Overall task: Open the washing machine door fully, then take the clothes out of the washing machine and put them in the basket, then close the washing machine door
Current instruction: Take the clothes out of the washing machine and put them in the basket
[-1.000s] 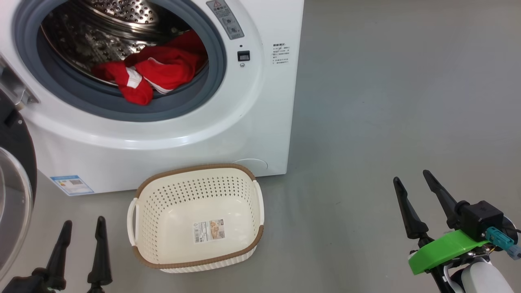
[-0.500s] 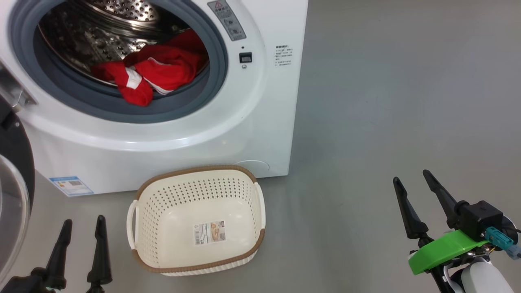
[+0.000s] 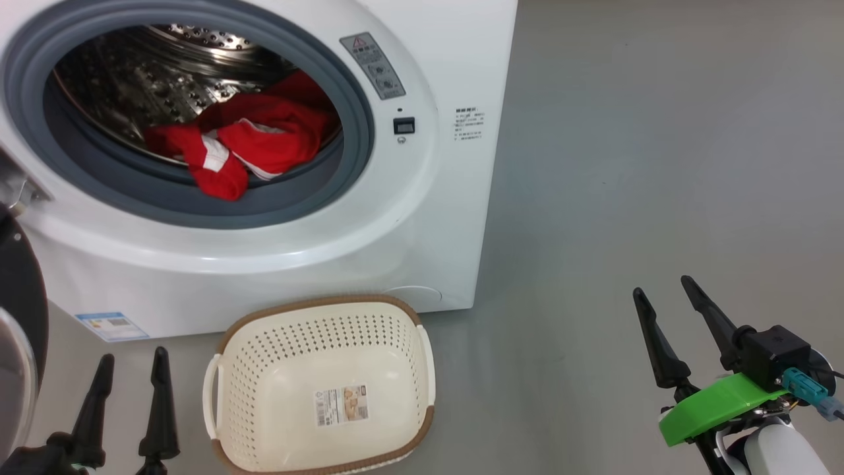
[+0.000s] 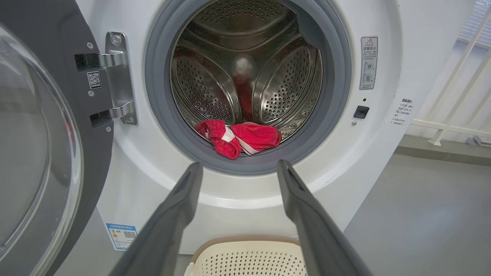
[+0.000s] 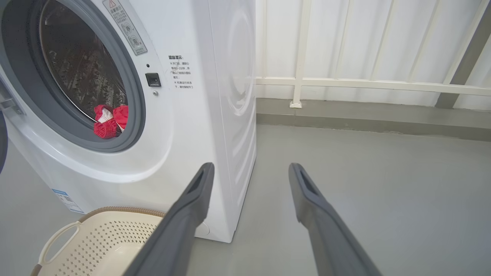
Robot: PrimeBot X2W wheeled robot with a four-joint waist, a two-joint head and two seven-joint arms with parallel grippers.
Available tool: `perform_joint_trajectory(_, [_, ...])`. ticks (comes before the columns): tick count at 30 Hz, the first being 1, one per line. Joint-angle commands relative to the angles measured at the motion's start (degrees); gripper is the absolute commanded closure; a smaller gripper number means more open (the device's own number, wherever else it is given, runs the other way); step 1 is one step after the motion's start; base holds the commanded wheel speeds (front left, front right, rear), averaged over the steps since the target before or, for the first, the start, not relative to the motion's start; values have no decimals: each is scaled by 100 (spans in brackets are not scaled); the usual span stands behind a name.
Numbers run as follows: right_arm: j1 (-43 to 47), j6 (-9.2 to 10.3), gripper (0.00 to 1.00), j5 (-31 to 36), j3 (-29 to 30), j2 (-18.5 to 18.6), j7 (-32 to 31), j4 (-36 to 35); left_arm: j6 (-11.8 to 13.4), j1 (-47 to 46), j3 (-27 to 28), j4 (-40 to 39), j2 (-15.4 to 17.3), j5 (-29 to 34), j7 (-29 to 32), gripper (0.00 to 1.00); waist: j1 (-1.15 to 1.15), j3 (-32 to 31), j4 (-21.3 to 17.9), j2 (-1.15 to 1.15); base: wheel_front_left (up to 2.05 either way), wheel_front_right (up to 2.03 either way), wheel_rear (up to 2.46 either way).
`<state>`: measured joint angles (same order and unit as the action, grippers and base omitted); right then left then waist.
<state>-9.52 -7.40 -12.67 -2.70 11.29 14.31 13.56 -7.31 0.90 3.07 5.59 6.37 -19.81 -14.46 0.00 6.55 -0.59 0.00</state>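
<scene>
Head view has shifted: basket point(image 3: 316, 302) and washing machine point(image 3: 422, 218) sit lower in frame, a camera move only. Door point(image 4: 38, 134) wide open. Red clothes point(image 3: 244, 148) at drum's front edge, untouched. Left gripper point(image 3: 132, 359), right gripper point(image 3: 661, 287): both spread apart, empty. Likely next: reach in.

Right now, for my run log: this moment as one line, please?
door: open | clothes: in washing machine | basket: no clothes | left gripper: open, free | right gripper: open, free

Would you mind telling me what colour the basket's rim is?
The rim is brown, on a cream basket; the head view shows it best.
</scene>
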Motion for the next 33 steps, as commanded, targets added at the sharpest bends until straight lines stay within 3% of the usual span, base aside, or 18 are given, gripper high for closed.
perform_joint_trajectory(1, [-155, -9, 0, 76, -120, 74, 69, -145, -18, -166, 188, -137, 112, 27, -54, 0, 0, 7, 9, 0, 87, -87, 0])
perform_joint_trajectory(33, [-226, -9, 0, 69, -230, 52, 69, -123, -18, -414, 26, 126, 128, -56, -54, 0, 0, 148, 43, 0, 10, -10, 0])
